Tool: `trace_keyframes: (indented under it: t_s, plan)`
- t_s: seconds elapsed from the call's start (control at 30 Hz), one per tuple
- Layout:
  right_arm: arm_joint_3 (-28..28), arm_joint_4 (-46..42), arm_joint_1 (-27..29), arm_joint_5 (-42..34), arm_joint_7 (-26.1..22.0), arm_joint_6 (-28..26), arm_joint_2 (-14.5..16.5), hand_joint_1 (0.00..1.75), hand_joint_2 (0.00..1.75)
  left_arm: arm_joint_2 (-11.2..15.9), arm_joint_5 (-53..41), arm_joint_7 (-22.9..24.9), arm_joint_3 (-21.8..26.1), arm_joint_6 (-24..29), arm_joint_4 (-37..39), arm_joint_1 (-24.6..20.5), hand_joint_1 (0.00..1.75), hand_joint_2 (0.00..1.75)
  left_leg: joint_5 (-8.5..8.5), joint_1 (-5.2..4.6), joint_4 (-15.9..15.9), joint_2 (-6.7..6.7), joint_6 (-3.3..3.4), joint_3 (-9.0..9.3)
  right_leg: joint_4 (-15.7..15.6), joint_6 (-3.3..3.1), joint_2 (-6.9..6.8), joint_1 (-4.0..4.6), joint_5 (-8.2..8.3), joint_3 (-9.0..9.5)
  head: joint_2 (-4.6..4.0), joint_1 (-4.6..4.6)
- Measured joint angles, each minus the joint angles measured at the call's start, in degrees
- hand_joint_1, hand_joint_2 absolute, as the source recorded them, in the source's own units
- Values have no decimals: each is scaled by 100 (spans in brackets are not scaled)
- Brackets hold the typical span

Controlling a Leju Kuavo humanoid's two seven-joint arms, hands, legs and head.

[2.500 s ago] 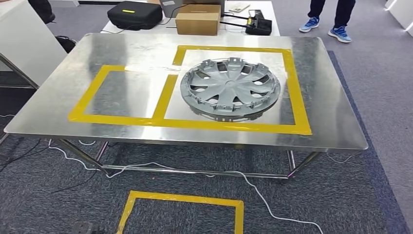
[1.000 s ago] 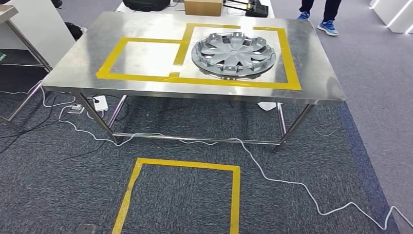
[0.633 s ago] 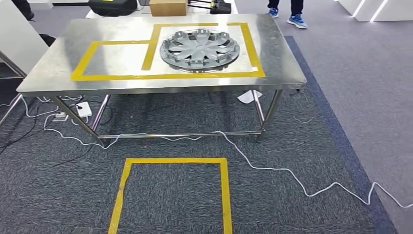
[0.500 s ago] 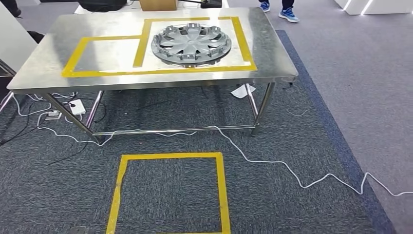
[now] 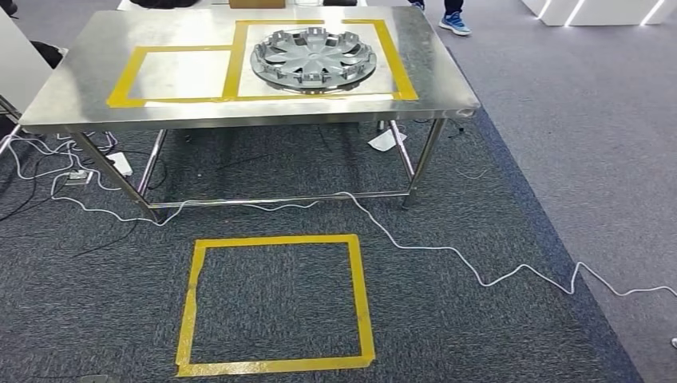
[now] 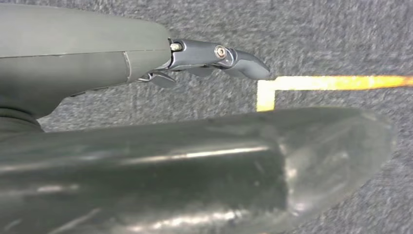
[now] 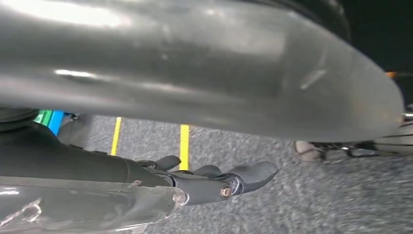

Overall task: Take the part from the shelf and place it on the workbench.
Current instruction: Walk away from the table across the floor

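Placement appears to be finished: the part, a grey wheel cover (image 5: 313,59), lies flat on the steel workbench (image 5: 72,96), inside the larger of two yellow tape outlines (image 5: 398,76) marked on its top. Nothing is seen touching it, and the bench is viewed from some way off across dark carpet, with a yellow tape square (image 5: 274,305) on the floor nearer the camera.

The left hand (image 6: 214,56) is seen in its wrist view hanging over the carpet, its fingers (image 6: 246,66) loosely extended and apart, with nothing held. The right hand (image 7: 214,183) is likewise seen above the floor, fingers slightly curved but spread, and nothing is gripped.

A white cable (image 5: 479,275) trails across the carpet past the bench legs, and a person's blue shoe (image 5: 453,23) is visible beyond the far edge.

Judged from this, little is left of the task beyond stepping clear; the shelf cannot be made out.
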Motion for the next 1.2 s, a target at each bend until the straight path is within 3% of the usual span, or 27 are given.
trace_keyframes:
  t_s: [0.03, 0.1, 0.13, 0.17, 0.23, 0.27, 0.33, 0.4, 0.43, 0.47, 0.53, 0.6, 0.67, 0.73, 0.77, 0.8, 0.9, 0.93, 0.97, 1.0, 1.03, 1.07, 1.13, 1.2]
  plan:
    - [7, 2, 0, 2, -15, 4, -7, 0, 0, -21, -3, -3, 9, 0, -1, -2, 0, 0, 54, -15, 5, 2, -2, -66, -371, -53, -3, 16, 140, 311, 0, 2]
    - [20, 2, -15, -5, -31, 4, -45, 0, 0, -86, -27, -15, 15, 0, -1, -7, 0, 0, 155, -38, 9, 8, -27, -156, -1264, -165, -39, 56, 197, 928, 0, -2]
    - [28, 2, -21, -13, -41, 5, -69, 0, 0, -121, -40, -26, 16, 0, -1, -11, 0, 0, 205, -33, 4, 14, -51, -177, -1555, -192, -54, 78, 172, 1097, 0, -1]
    - [37, 2, -23, -21, -53, 11, -91, 0, 0, -153, -51, -36, 17, -1, -1, -20, 0, 0, 253, -22, -1, 21, -81, -193, -1698, -200, -64, 95, 140, 1153, 1, 13]
    - [47, 2, -12, -37, -74, 40, -123, 0, 0, -199, -63, -56, 18, -8, -1, -36, 0, 0, 317, -1, -10, 21, -147, -216, -1755, -208, -58, 96, 241, 1100, 1, 40]
    - [48, 2, -10, -42, -82, 57, -138, 0, 0, -223, -67, -63, 18, -13, -1, -40, 0, 0, 242, 1, 32, 7, -182, -248, -1780, -231, -59, 80, 302, 1063, 1, 48]
    - [50, 2, -12, -55, -91, 85, -159, 0, 0, -260, -74, -69, 18, -24, 1, -42, 0, 0, -234, 18, 430, -24, -255, -400, -1816, -271, -55, 45, 455, 949, 0, 38]
    - [51, 2, -7, -68, -96, 101, -169, 0, 0, -280, -79, -73, 18, -32, 2, -53, 0, 0, -791, 51, 1172, -36, -322, -604, -1799, -276, -44, 37, 601, 771, 0, 33]
    - [51, 2, -2, -74, -97, 105, -169, 0, 0, -282, -79, -81, 18, -33, 1, -58, 0, 0, -888, 68, 1477, -36, -353, -648, -1780, -265, -43, 26, 673, 664, 0, 33]
    - [52, 2, 1, -78, -98, 109, -170, 0, 0, -283, -77, -91, 18, -36, 1, -61, 0, 0, -842, 85, 1636, -36, -384, -621, -1754, -247, -43, 9, 739, 555, 0, 33]
    - [60, 2, -3, -65, -109, 120, -170, 0, 0, -284, -65, -115, 19, -36, 2, -66, 0, 0, -509, 139, 1383, -39, -469, -284, -1664, -183, -40, -47, 850, 326, 0, 32]
    - [79, 2, -9, -40, -175, 135, -181, 0, 0, -296, -50, -127, 22, -23, 3, -88, 0, 0, -432, 198, 638, -78, -540, 287, -1532, -98, -31, -81, 926, 125, 0, 5]
    - [94, 3, -14, -32, -283, 179, -192, 0, 0, -304, -43, -131, 32, -4, 3, -110, 0, 0, -590, 202, 143, -117, -460, 579, -1448, -22, -21, -80, 1017, 9, 0, -22]
    - [97, 4, -1, -54, -355, 261, -192, 0, 0, -300, -43, -130, 44, 8, 3, -102, 0, 0, -583, 175, 89, -103, -294, 520, -1457, 37, -15, -98, 1126, -33, 0, -26]
    - [97, 4, 15, -68, -375, 299, -193, 0, 0, -298, -44, -127, 49, 8, 3, -92, 0, 0, -531, 169, 101, -88, -231, 469, -1436, 60, -15, -110, 1077, -60, 0, -23]
    - [97, 4, 30, -81, -390, 325, -193, 0, 0, -295, -44, -124, 52, 9, 3, -85, 0, 0, -472, 168, 105, -73, -174, 409, -1320, 84, -17, -118, 911, -104, 0, -19]
    - [111, 4, 30, -71, -456, 308, -192, 0, 0, -284, -38, -122, 56, 8, 3, -88, 0, 0, -267, 138, 109, -50, -86, 179, -320, 117, -22, -119, 17, -319, 0, 12]
    - [126, 5, 19, -56, -487, 279, -192, 0, 0, -284, -34, -126, 57, 7, 3, -90, 0, 0, -196, 120, 113, -41, -79, 90, 28, 114, -23, -117, -136, -347, 0, 19]
    - [142, 5, 11, -42, -513, 250, -192, 0, 0, -286, -31, -130, 57, 7, 3, -90, 0, 0, -126, 103, 117, -32, -77, 1, 229, 101, -22, -114, -143, -301, 0, 21]
    - [161, 5, 6, -31, -531, 229, -193, 0, 0, -290, -30, -133, 57, 7, 3, -90, 0, 0, -59, 89, 121, -25, -79, -84, 238, 79, -22, -108, -34, -166, 0, 22]
    - [179, 4, 4, -24, -540, 217, -193, 0, 0, -293, -29, -135, 57, 7, 3, -91, 0, 0, 6, 79, 122, -22, -85, -163, 35, 46, -22, -98, 122, 75, 0, 22]
    - [193, 4, -2, -20, -545, 211, -195, 0, 0, -297, -29, -136, 57, 7, 3, -93, 0, 0, 69, 75, 124, -22, -96, -226, -340, 6, -24, -82, 202, 394, 0, 22]
    - [224, 4, -31, -8, -553, 207, -202, 0, 0, -301, -29, -146, 58, 6, 3, -98, 0, 0, 186, 68, 125, -21, -147, -308, -1218, -47, -25, -42, 114, 1013, 1, 20]
    - [242, 5, -54, -10, -558, 210, -209, 0, 0, -302, -29, -163, 60, 5, 3, -110, 0, 0, 300, 79, 106, -14, -219, -337, -1627, -69, -21, -5, -11, 1219, 1, 26]
